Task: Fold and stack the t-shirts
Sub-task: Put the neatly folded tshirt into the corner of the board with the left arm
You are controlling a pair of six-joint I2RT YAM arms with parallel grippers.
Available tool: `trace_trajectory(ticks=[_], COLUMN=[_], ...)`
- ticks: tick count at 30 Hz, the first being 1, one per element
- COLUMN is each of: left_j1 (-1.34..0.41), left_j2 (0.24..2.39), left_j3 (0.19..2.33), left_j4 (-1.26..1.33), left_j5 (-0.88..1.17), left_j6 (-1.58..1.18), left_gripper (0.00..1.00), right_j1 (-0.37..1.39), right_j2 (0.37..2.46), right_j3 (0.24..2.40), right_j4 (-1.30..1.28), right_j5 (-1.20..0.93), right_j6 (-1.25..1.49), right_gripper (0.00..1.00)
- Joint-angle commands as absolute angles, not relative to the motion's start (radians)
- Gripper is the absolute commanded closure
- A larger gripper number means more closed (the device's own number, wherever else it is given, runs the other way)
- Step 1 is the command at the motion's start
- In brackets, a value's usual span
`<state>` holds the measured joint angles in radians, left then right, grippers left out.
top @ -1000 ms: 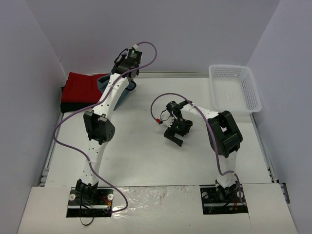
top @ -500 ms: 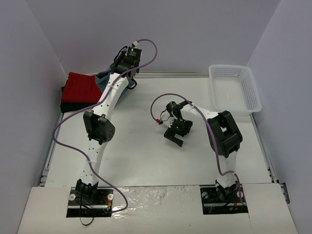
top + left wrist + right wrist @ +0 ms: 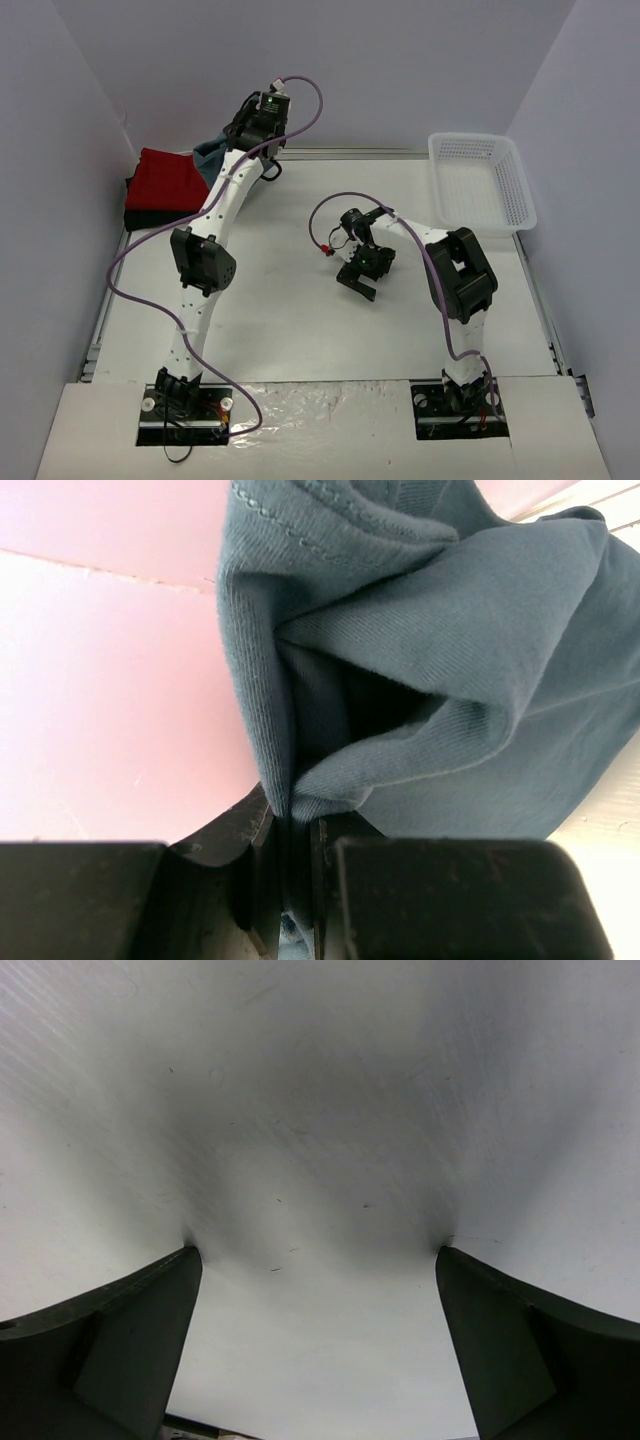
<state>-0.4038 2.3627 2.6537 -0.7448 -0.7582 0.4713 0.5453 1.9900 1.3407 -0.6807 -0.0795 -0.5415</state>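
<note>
Now we see the left gripper [image 3: 292,832] pinched tight on a fold of the teal t-shirt [image 3: 450,680], lifted higher and further left than a second ago, off to the right of the red t-shirt. Our right gripper [image 3: 358,284] stays wide open, empty, over the table [image 3: 290,320].

- Right gripper [image 3: 317,1252] is pointing down at the table [image 3: 320,1080], jaws standing wide apart.
- Dark fingers [image 3: 120,1350] are showing at the bottom left and bottom right corners, with only bare surface between them.
- Both tips are sitting at or just above the white tabletop; can't tell if they're touching.
- A soft shadow [image 3: 320,1190] is falling between the tips.
- Faint scratches and specks [image 3: 278,1200] are showing on the surface.
</note>
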Motion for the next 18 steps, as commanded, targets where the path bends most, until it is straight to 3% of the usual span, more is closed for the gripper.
trace_trajectory(ticks=[1,18], left_j1=[-0.388,-0.266], left_j2=[2.330,2.296], left_j3=[2.704,2.608], left_j4=[-0.689,-0.595], left_j5=[-0.813,-0.785], left_j6=[0.499,0.512], left_gripper=[0.98,0.98], right_j1=[0.551,0.511], right_j2=[2.045,2.085], right_j3=[1.293,1.267], right_j4=[-0.678,-0.666], right_j5=[-0.003,0.061], right_j6=[-0.535,-0.531], right_gripper=[0.00,0.00])
